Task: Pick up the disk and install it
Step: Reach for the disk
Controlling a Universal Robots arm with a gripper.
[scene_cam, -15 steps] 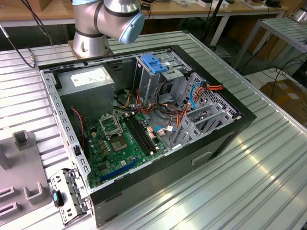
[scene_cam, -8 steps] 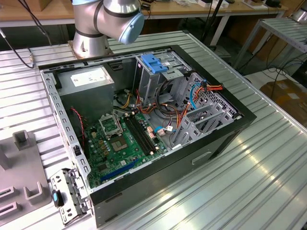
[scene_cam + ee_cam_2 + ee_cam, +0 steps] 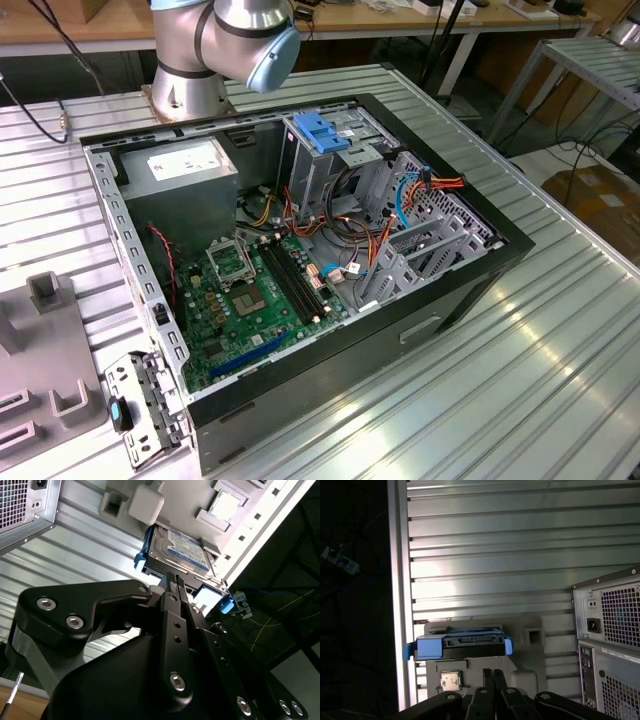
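Checking from the wrist outward. In both wrist views we see the gripper [image 3: 175,578] [image 3: 493,672] with its jaws pressed together, tip against tip, nothing between them.

Just past the tips is the disk [image 3: 185,550] [image 3: 470,647]. It stands on end, label facing sideways, in a grey fixture [image 3: 180,500] [image 3: 530,662], with blue rails [image 3: 427,647] along its edges. In the first wrist view the tips sit near the disk's end face but apart from it. In the second wrist view they overlap its near edge, and we cannot tell contact from that angle.

A square silvery chip [image 3: 451,681] [image 3: 225,505] sits in its own pocket of the fixture, beside the disk.

The fixture rests on the ribbed metal table [image 3: 520,555] [image 3: 75,545], near the table's edge. The case [image 3: 610,630] [image 3: 25,505] stands beside the fixture, its vented rear panel facing the wrist cameras.

In the exterior view we see the arm [image 3: 225,40] mounted behind the case [image 3: 470,290], which lies open side up. Inside are the power supply [image 3: 185,165], the motherboard [image 3: 250,290] and, further back, the drive cage [image 3: 320,175] with its blue handle. Part of the fixture [image 3: 40,350] shows at the exterior view's left, beside the case.
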